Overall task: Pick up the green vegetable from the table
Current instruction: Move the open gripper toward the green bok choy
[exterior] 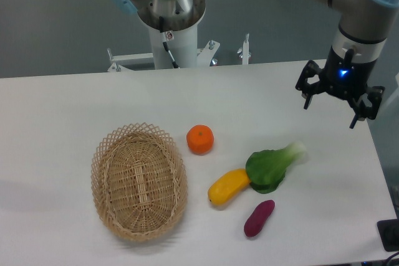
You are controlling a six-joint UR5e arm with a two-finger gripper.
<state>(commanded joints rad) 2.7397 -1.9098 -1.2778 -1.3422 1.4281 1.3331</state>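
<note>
The green vegetable (272, 166) lies on the white table (75, 110) at the right of centre, dark leaves toward the front and its pale stem pointing up and to the right. My gripper (331, 111) hangs above the table's far right side, well behind and to the right of the vegetable. Its two dark fingers are spread apart and open, with nothing between them.
A yellow oblong vegetable (228, 186) touches the green one's left side. A purple sweet potato (259, 218) lies just in front. An orange (200, 139) sits to the left, and a wicker basket (139, 180) further left. The table's right edge runs close under the gripper.
</note>
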